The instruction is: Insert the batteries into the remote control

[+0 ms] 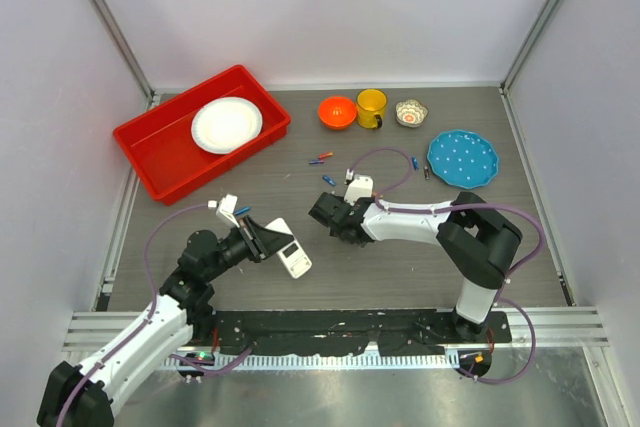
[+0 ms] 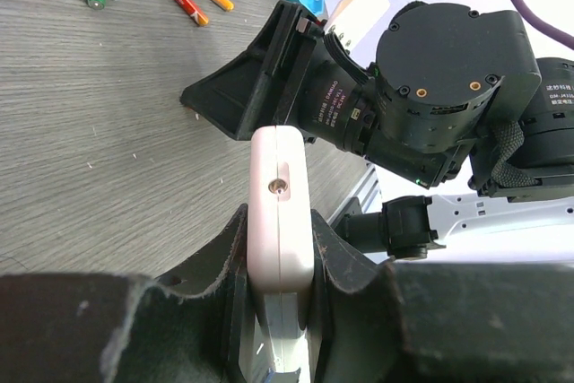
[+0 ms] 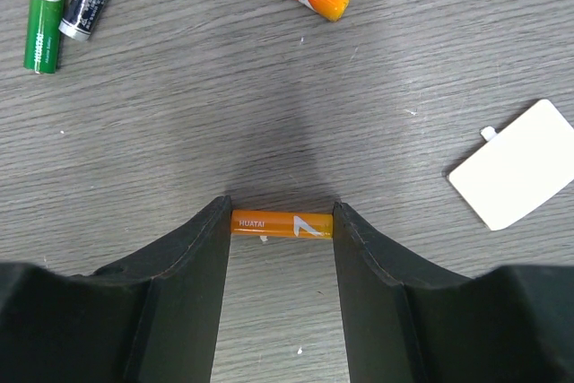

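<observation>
Just right of the remote control, from above, my right fingers hang close. Left wrist: my left fingers clamp it edge-on. Right wrist: the right fingers pinch an orange battery end to end; a nudge against the remote control could pivot it loose.

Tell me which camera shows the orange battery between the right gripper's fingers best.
The right wrist view: the orange battery spans the gap between the fingertips of the right gripper, label readable. From above the gripper hides it; the left wrist view shows only that gripper's outside.
</observation>
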Controlling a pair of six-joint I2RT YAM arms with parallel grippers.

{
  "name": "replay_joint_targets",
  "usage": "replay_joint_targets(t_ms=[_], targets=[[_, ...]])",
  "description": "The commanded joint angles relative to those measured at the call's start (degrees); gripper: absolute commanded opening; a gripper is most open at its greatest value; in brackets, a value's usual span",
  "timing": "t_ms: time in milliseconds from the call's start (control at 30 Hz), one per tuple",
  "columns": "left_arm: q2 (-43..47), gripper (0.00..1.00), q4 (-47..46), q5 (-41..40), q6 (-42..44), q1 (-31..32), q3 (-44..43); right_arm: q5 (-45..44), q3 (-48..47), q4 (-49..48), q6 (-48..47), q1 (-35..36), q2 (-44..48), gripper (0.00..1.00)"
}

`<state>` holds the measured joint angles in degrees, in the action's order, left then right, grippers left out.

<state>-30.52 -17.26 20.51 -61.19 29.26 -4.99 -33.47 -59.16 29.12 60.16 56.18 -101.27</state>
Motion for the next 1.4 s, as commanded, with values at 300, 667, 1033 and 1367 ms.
replay_joint_targets(t_ms=[300, 667, 1033, 1367], targets=[[2.05, 0.00, -1.55, -0.21, -0.25, 0.10, -0.98, 0.34, -3.16, 1.20, 0.57, 0.33, 1.52, 0.72], [4.15, 0.00, 0.12, -0.39, -0.25, 0.19, -0.98, -0.56, -1.93, -9.68, -32.86, -0.54, 17.24, 0.71], [5.21, 0.00, 1.26, 0.14, 0.19, 0.10, -1.25, 29.50, -6.15, 0.15, -63.15, -6.17, 8.56, 0.50], [5.47, 0.00, 2.05, 0.41, 0.28, 0.19, -0.98, 31.72, -3.78, -3.81, -61.74, -6.70, 3.28, 0.50]])
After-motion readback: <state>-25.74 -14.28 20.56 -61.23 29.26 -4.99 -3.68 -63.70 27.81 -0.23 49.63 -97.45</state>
